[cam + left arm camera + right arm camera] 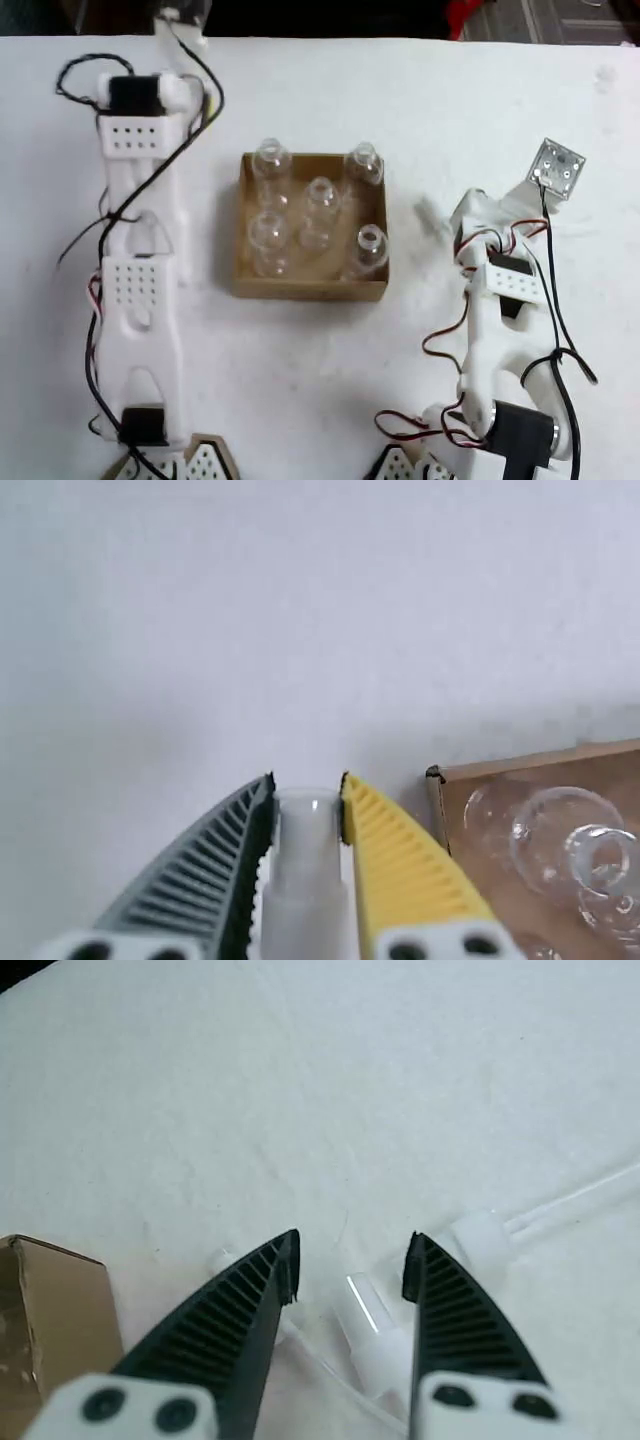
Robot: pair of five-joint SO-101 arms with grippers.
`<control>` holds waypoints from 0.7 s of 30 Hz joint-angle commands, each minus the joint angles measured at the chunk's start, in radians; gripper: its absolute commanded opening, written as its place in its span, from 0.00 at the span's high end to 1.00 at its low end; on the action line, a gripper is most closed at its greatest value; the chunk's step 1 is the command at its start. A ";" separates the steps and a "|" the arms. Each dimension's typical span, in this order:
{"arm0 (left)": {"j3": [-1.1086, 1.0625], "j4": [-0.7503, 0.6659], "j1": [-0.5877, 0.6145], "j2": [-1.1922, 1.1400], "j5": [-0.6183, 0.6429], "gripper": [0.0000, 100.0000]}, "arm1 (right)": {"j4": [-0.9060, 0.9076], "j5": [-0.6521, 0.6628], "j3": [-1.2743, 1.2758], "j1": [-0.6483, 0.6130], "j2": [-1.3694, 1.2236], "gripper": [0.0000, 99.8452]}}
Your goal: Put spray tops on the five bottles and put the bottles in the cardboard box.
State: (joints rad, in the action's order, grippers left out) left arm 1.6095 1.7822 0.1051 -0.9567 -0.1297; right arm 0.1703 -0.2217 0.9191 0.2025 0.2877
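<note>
Left gripper [305, 790], grey and yellow fingers closed narrowly on a white spray top [303, 875], which stood upright between them above the white table [250, 610]. Just beside the yellow finger lay a corner of the cardboard box [445, 795], with clear bottles [560, 830] inside it.

Right gripper [350, 1250], black fingers spread wide and holding nothing. A second spray top [368, 1328] lay on the table between the fingers, a third spray top [484, 1236] with its thin tube lay just beyond one fingertip, and a box corner showed to one side.

In the high view, the left arm [140, 250] stretched along one side of the box and the right arm [500, 300] sat folded on the other. The box held five bottles, all upright with open necks: two at the far corners, one in the middle, two at the near side.
</note>
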 commanded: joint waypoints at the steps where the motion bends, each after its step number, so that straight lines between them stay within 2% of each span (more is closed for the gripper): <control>1: 0.051 0.005 -0.022 0.239 -0.008 0.98 | -0.022 0.002 -0.009 -0.005 0.004 0.85; 12: 0.044 0.009 -0.028 0.573 0.003 0.98 | -0.022 0.002 -0.009 -0.005 0.004 0.85; 17: 0.044 0.011 -0.027 0.699 0.216 0.98 | -0.022 0.002 -0.009 -0.005 0.004 0.85; 21: 0.034 0.011 -0.051 0.797 0.252 0.98 | -0.022 0.002 -0.009 -0.005 0.004 0.85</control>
State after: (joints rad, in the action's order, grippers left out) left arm 1.6111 1.7822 0.0944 -0.2816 0.0744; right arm 0.1703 -0.2217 0.9191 0.2025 0.2877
